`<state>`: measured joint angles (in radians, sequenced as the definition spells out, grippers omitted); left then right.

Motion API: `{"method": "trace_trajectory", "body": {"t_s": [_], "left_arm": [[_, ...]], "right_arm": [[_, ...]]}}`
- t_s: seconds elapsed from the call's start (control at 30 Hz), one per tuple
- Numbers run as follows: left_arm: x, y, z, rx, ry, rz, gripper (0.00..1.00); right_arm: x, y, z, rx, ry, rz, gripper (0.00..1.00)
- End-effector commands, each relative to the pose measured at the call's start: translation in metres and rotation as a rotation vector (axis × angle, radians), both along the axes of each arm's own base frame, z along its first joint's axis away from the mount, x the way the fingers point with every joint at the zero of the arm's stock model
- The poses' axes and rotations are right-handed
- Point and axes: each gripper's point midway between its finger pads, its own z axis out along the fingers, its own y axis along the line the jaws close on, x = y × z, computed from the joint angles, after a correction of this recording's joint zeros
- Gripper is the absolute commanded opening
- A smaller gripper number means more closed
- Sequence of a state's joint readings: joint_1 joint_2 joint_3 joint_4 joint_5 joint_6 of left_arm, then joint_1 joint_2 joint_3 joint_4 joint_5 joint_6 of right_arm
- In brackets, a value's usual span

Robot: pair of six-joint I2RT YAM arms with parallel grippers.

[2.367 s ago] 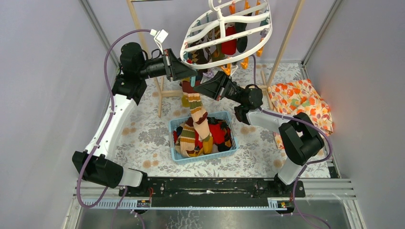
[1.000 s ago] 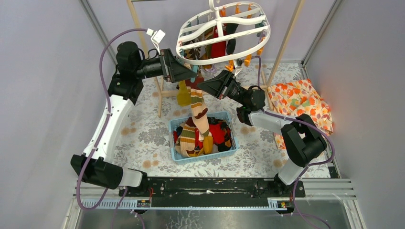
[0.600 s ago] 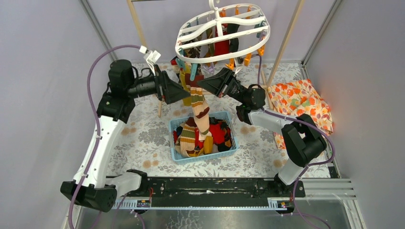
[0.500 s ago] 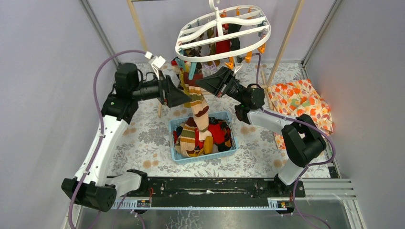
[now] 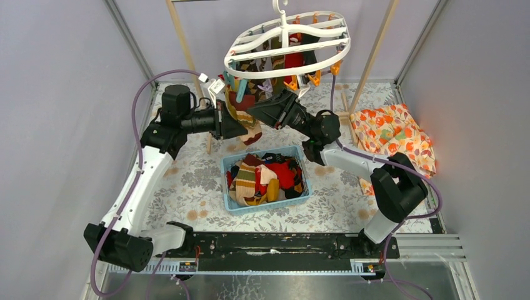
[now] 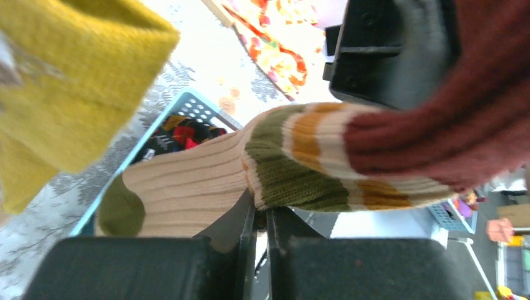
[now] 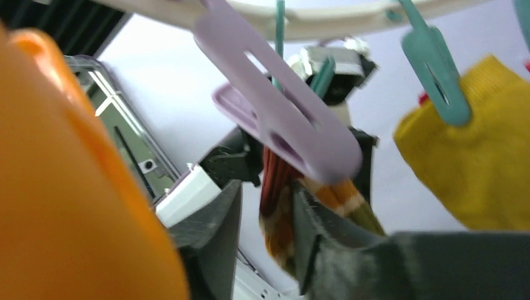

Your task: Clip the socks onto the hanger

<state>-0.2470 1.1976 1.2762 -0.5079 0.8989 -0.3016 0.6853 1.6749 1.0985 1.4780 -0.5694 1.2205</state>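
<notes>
- Sock in hand: the striped sock (image 6: 294, 162) lies across the tips of the left gripper (image 6: 259, 215). Its jaws are drawn almost together, with the sock's lower edge nipped between them (only a thin fold, going by the left wrist view).
- The right gripper (image 7: 267, 187) reaches in from the right with its jaws partly apart. The cuff end of the same sock hangs in the gap and does not look squeezed.
- Just above that gap a lilac clip (image 7: 281, 131) dangles from the hanger (image 5: 275, 75). I cannot tell whether it bites the cuff, because the clip covers the spot.
- Beside it a yellow sock (image 7: 475, 150) hangs from a teal clip (image 7: 437, 69).
- The hanger hangs at the far middle of the scene inside a wooden frame (image 5: 187, 47). Both grippers meet under its near left edge.
- Done so far: several pieces are clipped up, among them a red sock (image 5: 294, 57) and the yellow one.
- Left to do: this striped one needs a sure hold in a clip. A heap of socks (image 5: 265, 178) fills the blue basket (image 5: 269, 206) in the near middle, so I judge the job well short of finished.
- A floral cloth (image 5: 390, 134) lies far right, apart from all this.
</notes>
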Motion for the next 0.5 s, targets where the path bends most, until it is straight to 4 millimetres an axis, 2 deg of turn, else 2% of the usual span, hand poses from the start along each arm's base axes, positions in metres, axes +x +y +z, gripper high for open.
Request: {"method": "trace_trajectory", "body": {"t_s": [0.0,0.03,0.2,0.33,0.47], "left_arm": [[0.005,0.015,0.005,0.090,-0.089,0.084,0.08],[0.005,0.018,0.004,0.109,-0.101,0.097,0.05],[0.012,0.035,0.003,0.185,-0.162,0.189,0.00],[0.012,0.042,0.004,0.214,-0.174,0.224,0.00],[0.007,0.042,-0.001,0.214,-0.160,0.218,0.00]], "right_arm": [[-0.003,-0.019,0.010,0.001,-0.058,-0.120,0.52],[0.000,-0.022,0.005,-0.014,-0.049,-0.146,0.58],[0.011,-0.042,-0.010,-0.056,-0.036,-0.261,0.73],[0.019,-0.045,-0.015,-0.090,-0.046,-0.321,0.76],[0.028,-0.040,-0.007,-0.070,-0.067,-0.334,0.76]]}}
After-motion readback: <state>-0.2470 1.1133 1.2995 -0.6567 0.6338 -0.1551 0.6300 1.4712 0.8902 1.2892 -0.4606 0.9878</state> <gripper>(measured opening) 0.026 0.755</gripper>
